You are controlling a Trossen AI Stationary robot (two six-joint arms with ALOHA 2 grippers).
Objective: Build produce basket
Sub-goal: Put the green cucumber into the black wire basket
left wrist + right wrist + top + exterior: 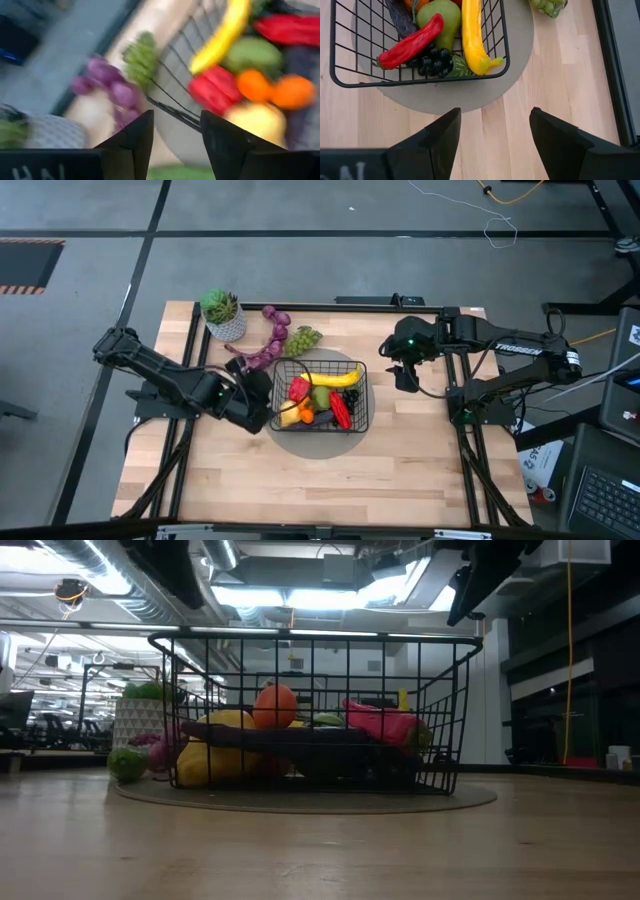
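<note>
Left gripper point(176, 131) jaws apart, empty, beside basket point(356, 420) rim on round mat. Purple onions point(268, 352), green grapes point(303, 337) outside, probably next: approach low, clamp bunch centrally. Right gripper point(492, 131) apart, waiting.

Left arm reaches in from the table's left edge, elbow bent, forearm angling toward the middle. Left gripper point(258, 395) sits raised near the table centre, its two dark fingers point(135, 142) parted with a clear gap between them. Right arm is folded over at the far right side, forearm running level toward the centre. Right gripper point(405, 372) hangs above the tabletop, well apart from the left one, fingers point(437, 145) spread wide, nothing between them.
</note>
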